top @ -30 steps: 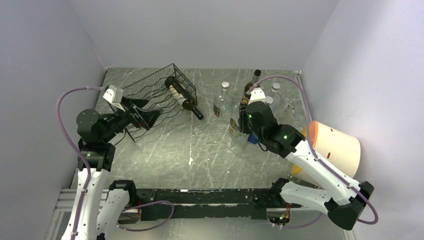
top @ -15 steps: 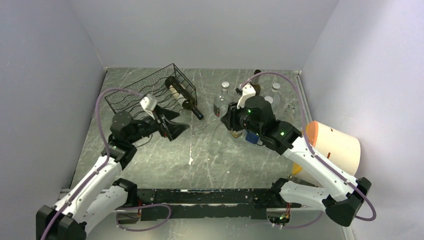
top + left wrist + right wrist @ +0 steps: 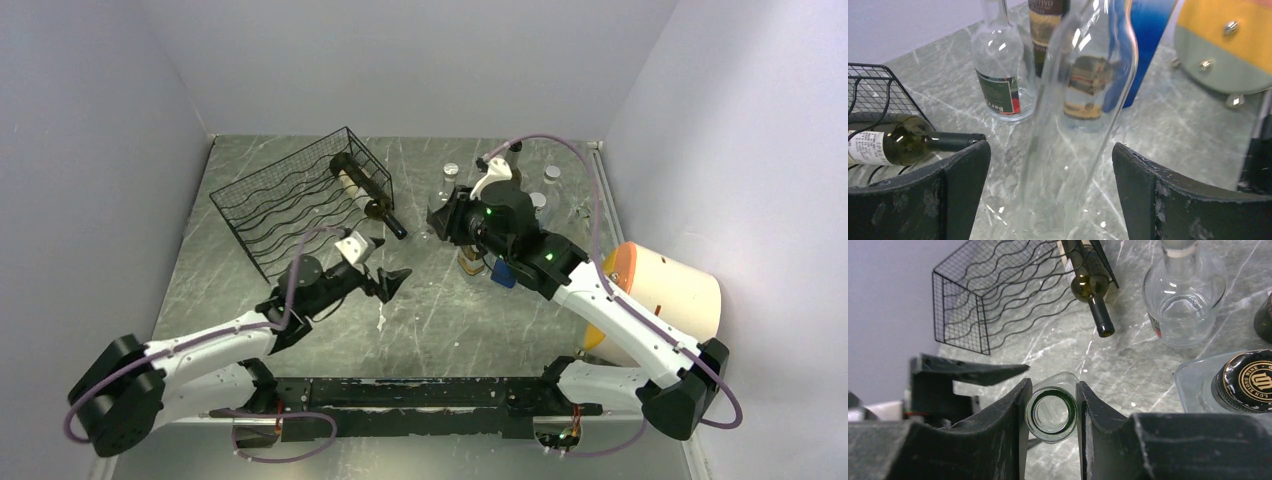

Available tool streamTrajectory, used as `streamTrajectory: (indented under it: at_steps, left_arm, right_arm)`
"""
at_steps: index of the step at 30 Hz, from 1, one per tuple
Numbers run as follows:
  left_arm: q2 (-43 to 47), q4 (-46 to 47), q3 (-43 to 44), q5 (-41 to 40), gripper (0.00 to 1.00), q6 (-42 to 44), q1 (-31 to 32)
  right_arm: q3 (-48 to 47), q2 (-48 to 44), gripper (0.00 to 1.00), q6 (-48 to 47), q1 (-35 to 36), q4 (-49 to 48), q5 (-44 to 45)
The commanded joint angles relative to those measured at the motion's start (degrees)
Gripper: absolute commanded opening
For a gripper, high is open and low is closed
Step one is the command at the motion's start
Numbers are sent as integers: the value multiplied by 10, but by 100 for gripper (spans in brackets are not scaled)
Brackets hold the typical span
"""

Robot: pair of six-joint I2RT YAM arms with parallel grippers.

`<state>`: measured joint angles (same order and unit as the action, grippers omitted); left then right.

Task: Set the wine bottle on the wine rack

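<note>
My right gripper [image 3: 1053, 386] is shut on the neck of a clear empty wine bottle [image 3: 1052, 412], just below its open mouth. In the top view the right gripper [image 3: 450, 215] holds it tilted toward the left gripper [image 3: 388, 276]. In the left wrist view the clear bottle [image 3: 1073, 115] slants down beyond my left gripper's [image 3: 1050, 165] open fingers, which stand apart from the glass. The black wire wine rack [image 3: 290, 200] stands at the back left, with a dark bottle [image 3: 362, 192] lying on its right end.
Several upright bottles stand at the back right, among them a clear flask [image 3: 447, 195] and a dark bottle [image 3: 512, 155]. A blue object [image 3: 503, 275] stands under my right arm. An orange-and-white cylinder [image 3: 665, 290] lies at the right wall.
My left arm swung away from the rack to the table's middle, and its open fingers now point at the clear bottle. My right gripper moved left with the bottle.
</note>
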<state>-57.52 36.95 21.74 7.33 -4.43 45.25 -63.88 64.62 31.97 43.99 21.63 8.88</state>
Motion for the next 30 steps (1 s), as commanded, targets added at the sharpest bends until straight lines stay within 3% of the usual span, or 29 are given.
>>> streamTrajectory:
  at_steps: [1, 5, 6, 11, 18, 21, 23, 25, 26, 30]
  left_arm:
    - [-57, 95, 9, -137, 95, 104, 43]
    - [-94, 119, 12, -118, 95, 123, 48]
    - [-98, 123, 13, -110, 99, 127, 48]
    - [-130, 112, 32, -105, 86, 149, 48]
    - [-145, 103, 53, -97, 78, 165, 48]
    - [-147, 101, 54, -91, 66, 171, 48]
    - [-145, 98, 54, -93, 49, 183, 48]
    - [-141, 86, 60, -95, 17, 203, 48]
    - [-139, 74, 67, -94, 8, 219, 48]
    - [-122, 39, 92, -84, 7, 281, 48]
  right_arm:
    - [-32, -15, 0, 70, 0, -63, 36]
    - [-39, -18, 0, 78, 1, -52, 39]
    - [-39, -19, 0, 79, 1, -52, 38]
    - [-40, -27, 0, 85, 1, -47, 33]
    - [-43, -24, 0, 97, 1, -36, 28]
    - [-45, -23, 2, 99, 1, -33, 23]
    - [-49, -21, 13, 94, 1, -26, 18]
    - [-52, -21, 34, 81, 1, -17, 8]
    - [-53, -22, 45, 68, 1, -12, 2]
    - [-71, -30, 61, -1, 1, 34, 15]
